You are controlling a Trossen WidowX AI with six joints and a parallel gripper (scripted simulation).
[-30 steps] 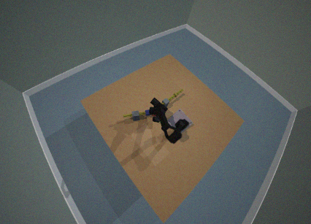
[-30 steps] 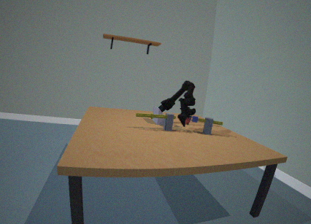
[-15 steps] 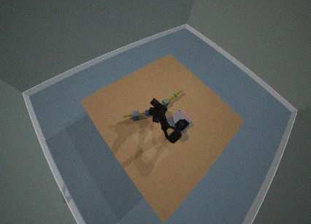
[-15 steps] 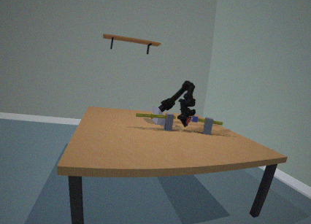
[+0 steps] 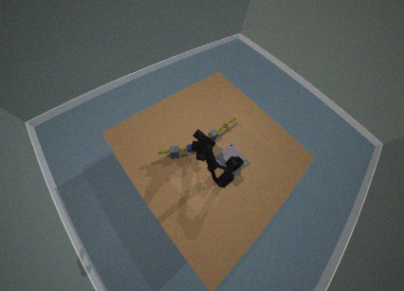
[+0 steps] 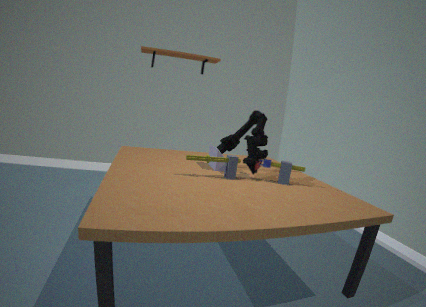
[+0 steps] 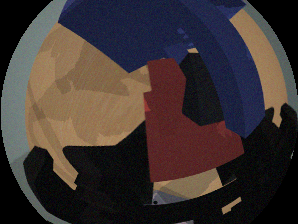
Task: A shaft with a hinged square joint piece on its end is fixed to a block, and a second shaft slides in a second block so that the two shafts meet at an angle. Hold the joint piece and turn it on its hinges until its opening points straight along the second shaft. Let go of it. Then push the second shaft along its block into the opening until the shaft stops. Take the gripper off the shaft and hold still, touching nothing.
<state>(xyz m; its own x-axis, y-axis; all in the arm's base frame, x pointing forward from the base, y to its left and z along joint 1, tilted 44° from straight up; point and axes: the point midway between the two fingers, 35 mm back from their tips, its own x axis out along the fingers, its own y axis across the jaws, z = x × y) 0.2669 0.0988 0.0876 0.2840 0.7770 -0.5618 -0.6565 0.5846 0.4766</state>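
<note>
The overhead view hides the red hinged square joint piece [image 6: 258, 165] [image 7: 167, 135] under the black arm [image 5: 205, 151] [image 6: 258, 132]; the exterior view shows only a sliver of it beside the gripper [image 5: 199, 154] [image 6: 254, 170] [image 7: 187, 150]. In the wrist view it fills the middle, partly covered by the blue yoke [image 5: 190, 148] [image 6: 267, 163] [image 7: 150, 30], which is cut off at the top. The gripper is clamped on the joint piece, though the exact contact surfaces are hard to make out against the black fingers. The joint piece sits at the yoke end of the fixed yellow-green shaft [image 5: 164, 153] [image 6: 296, 167], between the fixed shaft's grey block [image 5: 174, 152] [image 6: 285, 173] and the sliding shaft's grey block [image 5: 213, 134] [image 6: 231, 167]. Both blocks stand upright on the wooden counter [image 5: 261, 163] [image 6: 225, 207] [image 7: 85, 100], well inside its edges, and there is room between them where the gripper reaches down. From above, the sliding yellow-green shaft [image 5: 228, 124] [image 6: 205, 158] runs towards the upper right, its long axis at an angle to the fixed one. Whether the joint piece's opening points straight along it cannot be told
</note>
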